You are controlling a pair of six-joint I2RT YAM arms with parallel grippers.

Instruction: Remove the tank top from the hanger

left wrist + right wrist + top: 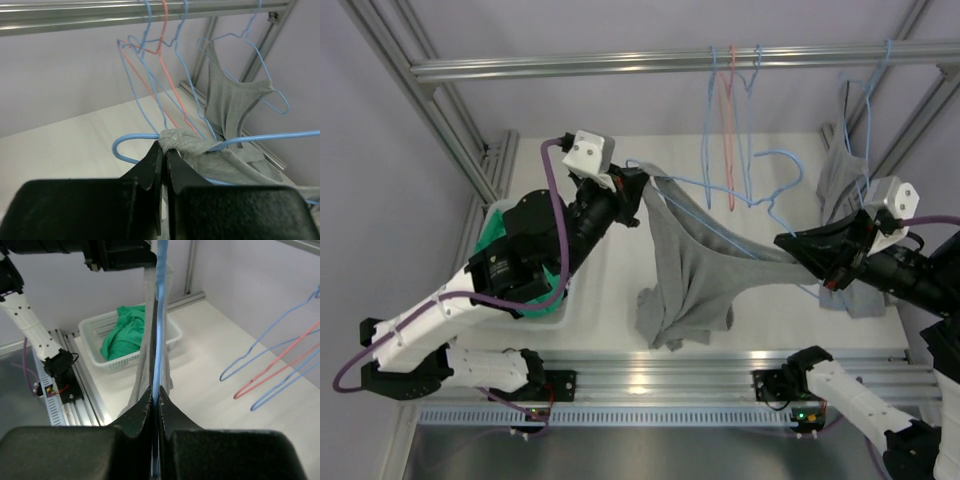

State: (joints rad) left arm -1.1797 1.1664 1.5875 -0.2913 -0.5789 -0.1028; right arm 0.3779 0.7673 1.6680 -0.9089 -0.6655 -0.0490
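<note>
tank top (685,285) is grey and not yet off its blue wire hanger (280,135). it is stretched in the air between the two arms, its lower part sagging in a bunch onto the worktop (610,300). in the left wrist view one strap is bunched around the hanger's curved end, so the garment looks at most partly worked off. my judgement: the strap has to be slid over that end, then the other shoulder freed.

left end effector (162,147) has its fingers pressed together, pinching the bunched strap right at the wire. its arm reaches up and inward from the left, with the wrist raised above the white basket (95,352) that holds a green cloth (125,332).

right end effector (156,392) is clamped shut on the blue hanger wire, with grey fabric running alongside it. whether cloth is caught in the pinch too, i cannot tell. that arm extends in from the right, pointing toward the left arm, so the hanger lies tilted between them. a second tank top (840,185) hangs from the rail (620,65) behind.
</note>
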